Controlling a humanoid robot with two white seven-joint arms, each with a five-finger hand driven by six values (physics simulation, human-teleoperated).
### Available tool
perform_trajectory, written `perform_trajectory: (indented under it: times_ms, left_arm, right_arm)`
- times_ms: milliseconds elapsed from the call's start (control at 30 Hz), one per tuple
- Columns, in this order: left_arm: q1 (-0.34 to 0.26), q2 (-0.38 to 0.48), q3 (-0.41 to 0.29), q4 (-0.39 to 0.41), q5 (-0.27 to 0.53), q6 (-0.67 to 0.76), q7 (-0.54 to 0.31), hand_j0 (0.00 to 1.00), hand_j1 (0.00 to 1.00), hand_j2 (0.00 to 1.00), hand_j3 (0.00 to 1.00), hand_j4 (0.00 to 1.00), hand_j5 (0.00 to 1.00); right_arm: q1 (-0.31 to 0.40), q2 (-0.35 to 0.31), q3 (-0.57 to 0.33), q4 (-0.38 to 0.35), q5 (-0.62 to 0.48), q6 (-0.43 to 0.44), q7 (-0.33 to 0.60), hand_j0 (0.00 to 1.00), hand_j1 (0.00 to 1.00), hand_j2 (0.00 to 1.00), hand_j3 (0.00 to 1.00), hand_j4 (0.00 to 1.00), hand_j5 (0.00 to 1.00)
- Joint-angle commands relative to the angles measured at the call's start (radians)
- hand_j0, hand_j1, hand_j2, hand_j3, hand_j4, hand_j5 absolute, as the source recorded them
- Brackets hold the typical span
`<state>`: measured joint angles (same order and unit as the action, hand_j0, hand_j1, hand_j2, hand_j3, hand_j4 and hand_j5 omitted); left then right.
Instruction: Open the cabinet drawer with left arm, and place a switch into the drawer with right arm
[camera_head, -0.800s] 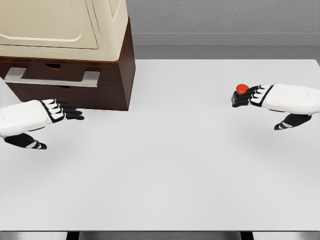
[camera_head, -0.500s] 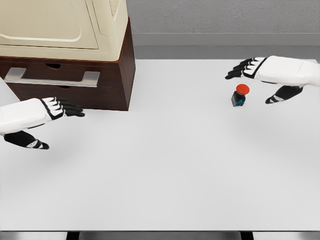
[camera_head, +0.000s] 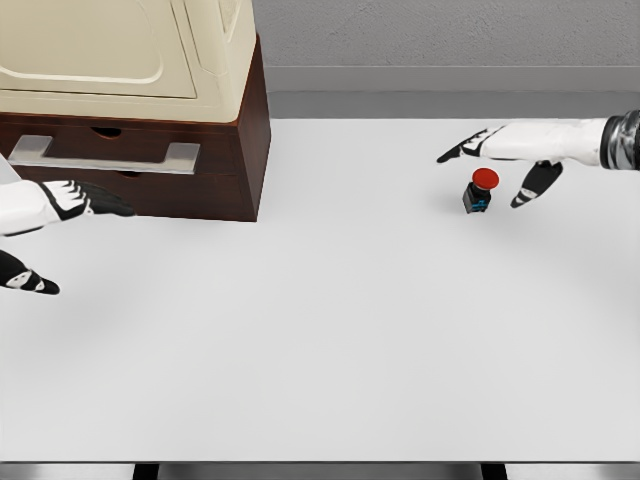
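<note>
**Hovering hands, shut drawer**

Looking at the white table (camera_head: 330, 340), we see the switch (camera_head: 479, 191) standing upright on it at the right, its red button on top. The right hand (camera_head: 510, 150) hangs just above and behind it with fingers spread – it holds nothing. At the left edge, the left hand (camera_head: 50, 205) is also spread and empty, just in front of the brown cabinet (camera_head: 235, 150). The drawer (camera_head: 120, 145) with its grey handle (camera_head: 105, 153) is shut.
</note>
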<state>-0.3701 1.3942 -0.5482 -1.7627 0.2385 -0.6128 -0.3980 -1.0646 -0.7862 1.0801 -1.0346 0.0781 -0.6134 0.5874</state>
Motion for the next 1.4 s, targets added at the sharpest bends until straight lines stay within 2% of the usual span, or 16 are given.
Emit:
perform_trajectory:
  times_ms: [0,133,200,300,400,700,767,800,900,1033,1167,1367]
  left_arm:
    - [-0.003,0.008,0.002,0.000,0.032,0.002,-0.001,1.00,1.00,1.00,1.00,1.00,1.00]
    - [-0.003,0.017,0.001,0.003,0.027,0.002,-0.007,1.00,1.00,1.00,1.00,1.00,1.00]
    - [-0.006,0.015,0.002,0.003,0.027,0.002,-0.002,1.00,1.00,1.00,1.00,1.00,1.00]
    - [-0.015,-0.040,0.004,0.011,-0.007,0.002,-0.004,1.00,1.00,1.00,1.00,1.00,1.00]
    - [-0.035,-0.040,0.004,0.009,-0.004,0.002,-0.002,1.00,1.00,1.00,1.00,1.00,1.00]
    - [-0.044,-0.069,0.004,0.034,-0.010,0.002,-0.008,1.00,1.00,1.00,1.00,1.00,1.00]
    - [-0.044,-0.093,0.004,0.068,-0.016,0.002,-0.010,1.00,1.00,1.00,1.00,1.00,1.00]
    - [-0.047,-0.097,0.004,0.078,-0.016,0.002,-0.010,1.00,1.00,1.00,1.00,1.00,1.00]
    - [-0.052,-0.120,0.004,0.123,-0.018,0.002,-0.010,1.00,1.00,1.00,1.00,1.00,1.00]
    - [-0.073,-0.138,0.002,0.132,-0.019,0.002,-0.010,1.00,1.00,1.00,1.00,1.00,1.00]
    - [-0.081,-0.175,0.002,0.173,-0.045,0.002,-0.010,1.00,1.00,1.00,1.00,1.00,1.00]
    - [-0.087,-0.190,0.001,0.206,-0.047,0.002,-0.010,1.00,1.00,1.00,1.00,1.00,1.00]
  right_arm:
    - [0.000,0.047,0.004,0.070,-0.006,0.003,0.002,1.00,1.00,1.00,1.00,1.00,1.00]
    - [-0.009,0.088,0.007,0.134,-0.003,0.003,0.019,1.00,1.00,1.00,1.00,1.00,1.00]
    - [-0.012,0.091,0.009,0.137,0.000,0.003,0.023,1.00,1.00,1.00,1.00,1.00,1.00]
    - [-0.014,0.093,0.011,0.160,0.008,0.003,0.023,1.00,1.00,1.00,1.00,1.00,1.00]
    - [-0.023,0.117,0.017,0.202,0.012,0.003,0.023,1.00,1.00,1.00,1.00,1.00,1.00]
    - [-0.023,0.117,0.018,0.202,0.017,0.003,0.023,1.00,1.00,1.00,1.00,1.00,1.00]
    - [-0.023,0.117,0.018,0.211,0.017,0.003,0.023,1.00,1.00,1.00,1.00,1.00,1.00]
    - [-0.026,0.119,0.017,0.240,0.017,0.003,0.023,1.00,1.00,1.00,1.00,1.00,1.00]
    - [-0.026,0.128,0.027,0.238,0.017,0.003,0.023,1.00,1.00,1.00,1.00,1.00,1.00]
    - [-0.026,0.134,0.032,0.243,0.017,0.003,0.023,1.00,1.00,1.00,1.00,1.00,1.00]
    - [-0.026,0.156,0.046,0.251,0.028,0.003,0.023,1.00,1.00,1.00,1.00,1.00,1.00]
    - [-0.029,0.156,0.046,0.303,0.028,0.003,0.023,1.00,1.00,1.00,1.00,1.00,1.00]
